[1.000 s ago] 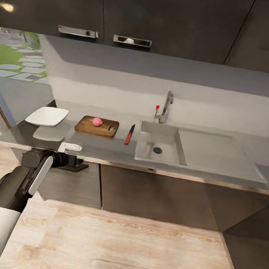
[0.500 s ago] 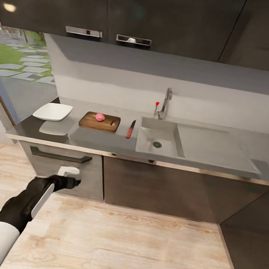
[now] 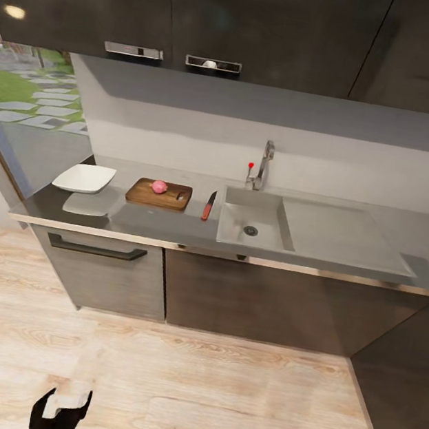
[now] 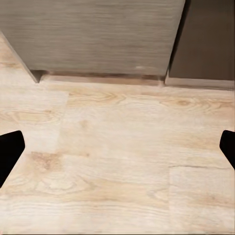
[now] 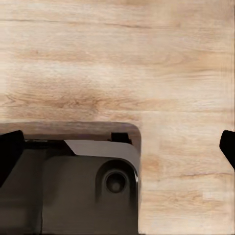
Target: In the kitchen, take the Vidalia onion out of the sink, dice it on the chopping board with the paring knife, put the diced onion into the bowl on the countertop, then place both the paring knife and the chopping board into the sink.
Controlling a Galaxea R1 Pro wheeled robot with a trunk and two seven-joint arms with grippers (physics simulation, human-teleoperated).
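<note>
The onion (image 3: 159, 186) sits on the board (image 3: 159, 194); bowl (image 3: 84, 178) and sink (image 3: 251, 225) hold nothing. Left claw (image 4: 117, 147) and right claw (image 5: 117, 147) gape wide above the floor (image 3: 212, 396).

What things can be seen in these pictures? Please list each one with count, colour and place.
Vidalia onion: 1, pink-red, on the chopping board.
chopping board: 1, brown, on the countertop left of the sink.
paring knife: 1, red handle, between board and sink.
bowl: 1, white, left of the board.
sink: 1, steel, set into the countertop.
tap: 1, chrome, behind the sink.
left gripper: 1, black fingers open, low over the floor.
</note>
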